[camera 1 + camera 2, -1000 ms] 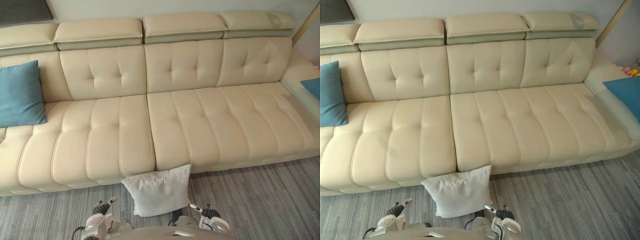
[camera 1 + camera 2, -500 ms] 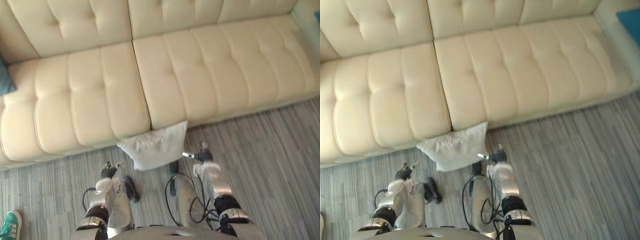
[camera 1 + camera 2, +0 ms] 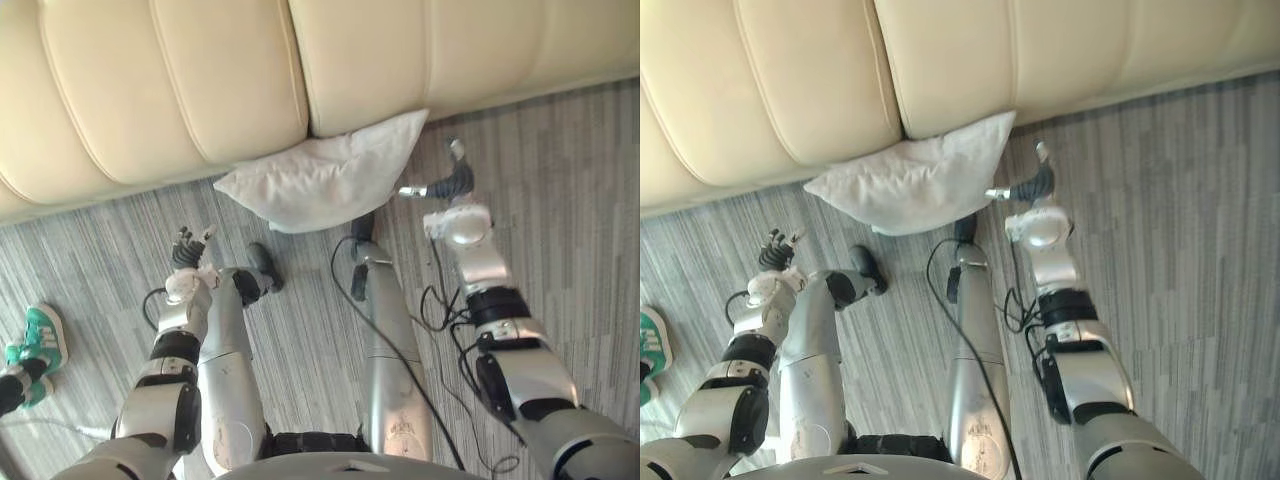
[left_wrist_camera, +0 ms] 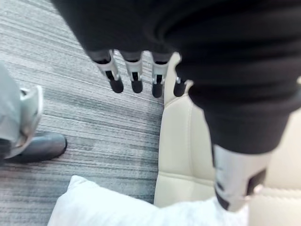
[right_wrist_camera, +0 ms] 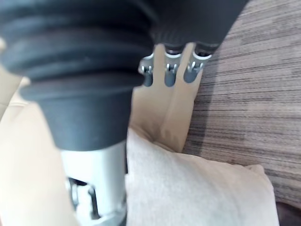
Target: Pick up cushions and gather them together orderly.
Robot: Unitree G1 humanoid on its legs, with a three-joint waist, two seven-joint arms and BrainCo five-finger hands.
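Left eye view: left hand (image 3: pixel 186 256) and right hand (image 3: pixel 446 187) hang relaxed and empty, the right just beside a rumpled white cushion (image 3: pixel 320 180) lying on striped grey carpet (image 3: pixel 560 200) against the padded cream sofa (image 3: pixel 170 80).

cushion (image 3: pixel 325 180): plain white, no pattern
sofa (image 3: pixel 200 80): plain cream, with seams in the same colour
floor (image 3: pixel 570 170): grey carpet with fine streaks of lighter and darker grey
shoe (image 3: pixel 40 340), near left: teal green and white

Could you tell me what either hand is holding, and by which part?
Nothing is held: the left hand and right hand are open, fingers straight, near the cushion on the floor.
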